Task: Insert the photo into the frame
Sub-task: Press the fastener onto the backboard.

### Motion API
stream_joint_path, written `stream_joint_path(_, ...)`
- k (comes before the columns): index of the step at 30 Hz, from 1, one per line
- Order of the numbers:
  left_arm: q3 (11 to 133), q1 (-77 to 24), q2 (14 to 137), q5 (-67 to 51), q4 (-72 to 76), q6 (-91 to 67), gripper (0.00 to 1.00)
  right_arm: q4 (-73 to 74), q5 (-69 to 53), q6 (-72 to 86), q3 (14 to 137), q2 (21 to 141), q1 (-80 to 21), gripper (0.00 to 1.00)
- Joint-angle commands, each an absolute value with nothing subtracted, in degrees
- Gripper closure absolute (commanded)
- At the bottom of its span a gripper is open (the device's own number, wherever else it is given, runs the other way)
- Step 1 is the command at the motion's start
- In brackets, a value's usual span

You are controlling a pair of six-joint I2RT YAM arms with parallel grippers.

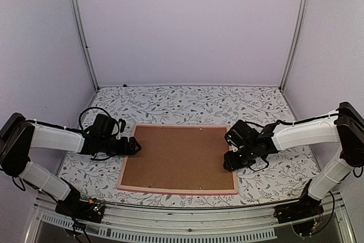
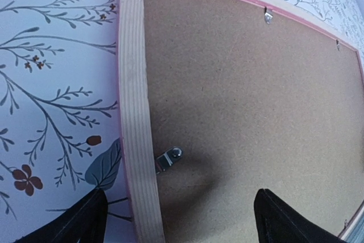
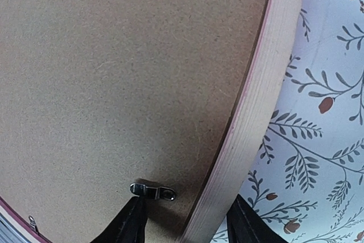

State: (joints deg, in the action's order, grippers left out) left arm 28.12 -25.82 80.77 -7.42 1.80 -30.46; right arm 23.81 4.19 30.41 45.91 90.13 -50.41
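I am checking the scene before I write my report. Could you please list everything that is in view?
frame: one, pale wood with pink border, lying back side up at mid-table.
backing board: one, brown, inside the frame.
clips: several, silver, along the board's edges.
tablecloth: one, white with leaf print, under everything.
walls: pale lilac, around the table.
posts: two, grey metal, back corners.
photo: none visible.
left arm: one, white and black; left fingers open, astride the frame's left edge.
right arm: one, white and black; right fingers apart, astride the frame's right edge.
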Motion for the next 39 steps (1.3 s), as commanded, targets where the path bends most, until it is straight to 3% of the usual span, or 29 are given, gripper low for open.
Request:
stream_joint_path(1, 27.6, -26.0, 81.5, -6.6, 1.4, -30.1, 0.08, 25.6, 8.5, 33.3, 47.3, 92.3, -50.4, 0.51)
stream_joint_path(12, 27.3, -26.6, 81.8, -5.8, 1.2, -29.8, 0.08, 24.8, 8.8, 34.6, 50.8, 94.7, -50.4, 0.5)
stream_joint_path(21, 27.5, -26.7, 82.1, -5.6, 1.1, -29.5, 0.08, 25.5, 10.0, 35.4, 53.0, 96.8, -50.3, 0.44)
stream_joint_path(39, 27.8, -27.1, 82.6, -5.3, 1.0, -29.2, 0.08, 24.8, 10.9, 37.6, 54.5, 99.0, -47.7, 0.48)
